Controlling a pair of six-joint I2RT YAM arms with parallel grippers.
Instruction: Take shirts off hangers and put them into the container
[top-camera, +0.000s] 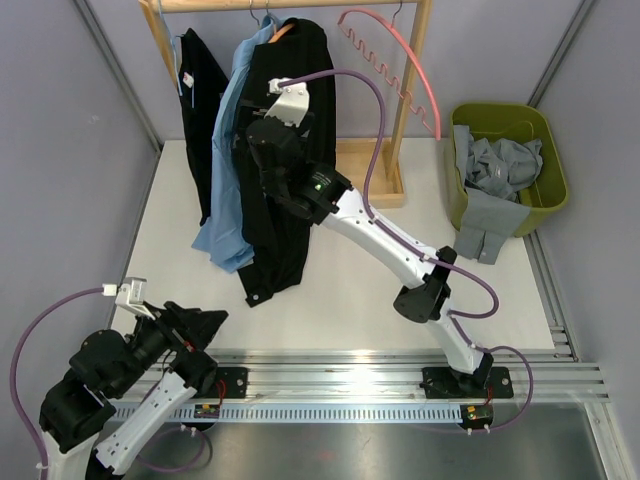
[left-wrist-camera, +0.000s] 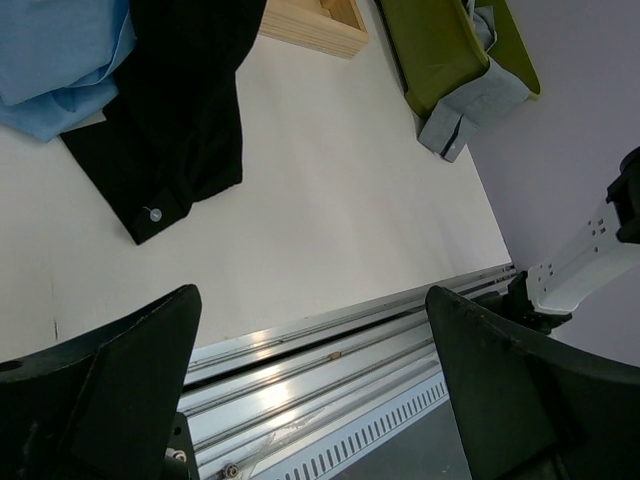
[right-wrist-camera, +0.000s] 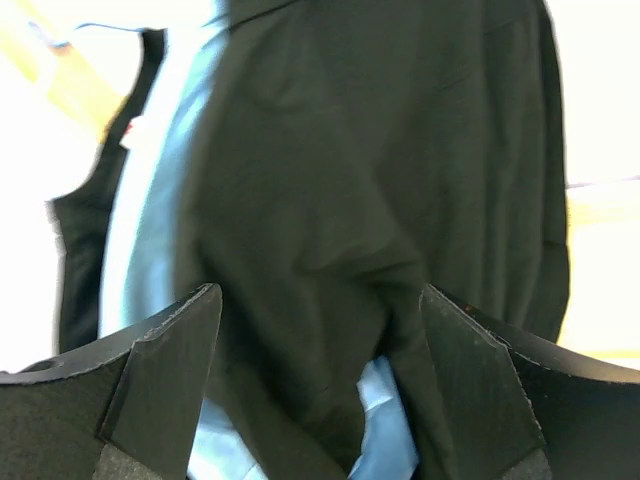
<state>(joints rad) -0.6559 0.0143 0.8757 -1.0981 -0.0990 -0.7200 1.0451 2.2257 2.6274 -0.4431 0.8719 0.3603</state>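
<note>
Black shirt (right-wrist-camera: 380, 200) hangs on its hanger (top-camera: 284, 29), just in front of our right fingers (right-wrist-camera: 160, 380), spread wide, holding nothing. We'd pinch one fabric layer high near the shoulder, then draw it sideways off. Left fingers (left-wrist-camera: 120, 390) wide, empty, parked low. Container (top-camera: 545, 125) sits far right, grey shirt (top-camera: 500, 165) draped in it.

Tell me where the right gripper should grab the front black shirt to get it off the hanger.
Best bet: pinch a fold of the front black shirt high on its chest, coming straight from the front, where the open right gripper faces it. The cloth hangs loose there; lower down the blue shirt peeks out and might get caught.
</note>
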